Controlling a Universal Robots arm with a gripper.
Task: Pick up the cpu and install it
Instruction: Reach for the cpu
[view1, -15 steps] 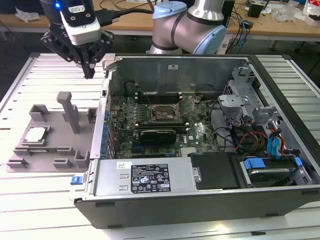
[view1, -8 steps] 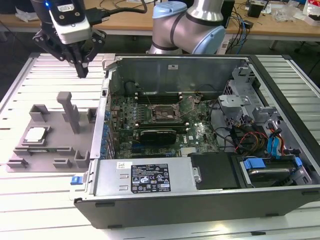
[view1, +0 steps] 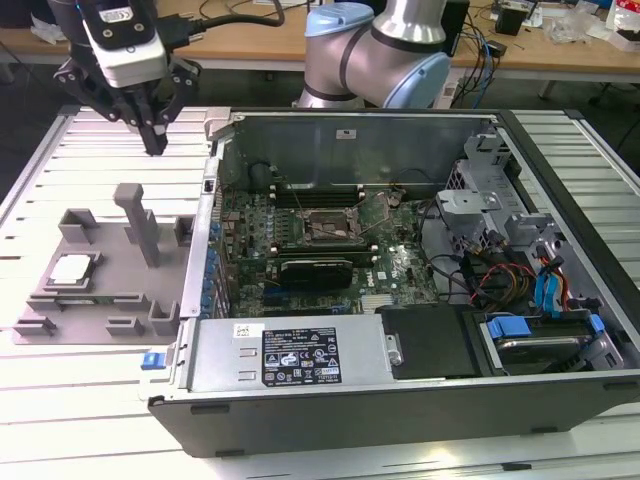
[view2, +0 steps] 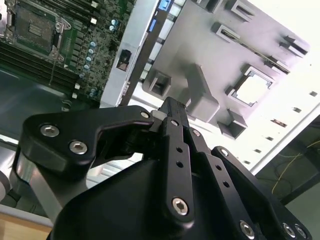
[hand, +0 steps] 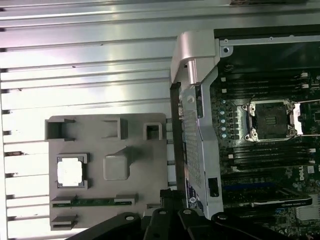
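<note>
The cpu (view1: 72, 268) is a flat silver square lying in a pocket of the grey fixture plate (view1: 120, 290), at the exterior view's left. Both wrist views show the cpu (view2: 252, 87) (hand: 70, 171) from above in its recess. My gripper (view1: 156, 140) hangs well above the fixture's far side, its black fingers drawn together to a point with nothing between them. In the second wrist view the gripper (view2: 170, 107) looks shut. The open motherboard socket (view1: 335, 228) sits inside the computer case, with its frame lifted (hand: 270, 120).
The open computer case (view1: 400, 410) fills the middle and right, with a tall metal side wall (view1: 205, 230) between fixture and motherboard. A grey post (view1: 140, 220) rises from the fixture. Cables and a drive cage (view1: 510, 250) crowd the case's right. The arm's base (view1: 375, 55) stands behind.
</note>
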